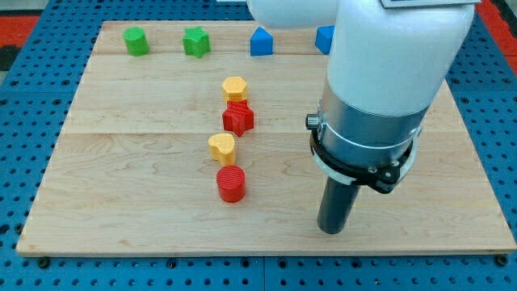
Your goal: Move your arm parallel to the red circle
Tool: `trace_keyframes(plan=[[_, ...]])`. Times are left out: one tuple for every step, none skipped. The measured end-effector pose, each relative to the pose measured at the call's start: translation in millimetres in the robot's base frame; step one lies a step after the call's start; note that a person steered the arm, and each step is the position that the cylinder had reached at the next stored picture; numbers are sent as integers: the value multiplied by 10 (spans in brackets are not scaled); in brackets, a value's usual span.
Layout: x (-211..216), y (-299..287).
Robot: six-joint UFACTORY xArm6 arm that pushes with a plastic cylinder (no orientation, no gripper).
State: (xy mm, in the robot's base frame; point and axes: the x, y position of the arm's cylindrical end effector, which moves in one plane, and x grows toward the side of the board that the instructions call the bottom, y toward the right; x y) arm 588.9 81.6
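Wooden board (121,178) lies on a blue perforated bench, with red at the view's top corners.

Camera view, single frame. Along the view's top edge sit a green cylinder (136,41), a green star (195,42), a blue block with a peaked top (260,41) and a second blue block (325,38) partly hidden behind the arm. Mid-board, a column runs down the view: yellow hexagon (234,87), touching or just above the red star (238,118); below that the yellow heart (221,147); below that the red circle (231,184), just beside the heart but whether touching cannot be told.

The arm (380,89) fills the view's upper right. No jaws exist on this rig, so there is no open or closed state to report; it ends in a dark rod. The tip (332,231) rests on the board to the view's right of the red circle, well apart from it and slightly lower in the view. No block touches the tip.

Judgement: the alignment step is nearly complete, as the tip sits roughly level with the red circle. The next move calls for only a small shift toward the view's top to match the circle's row, keeping clear of all blocks.
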Motion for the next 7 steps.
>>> trace_keyframes(plan=[[-19,0],[-33,0],[-33,0],[-33,1],[-33,13],[-33,13],[-24,13]])
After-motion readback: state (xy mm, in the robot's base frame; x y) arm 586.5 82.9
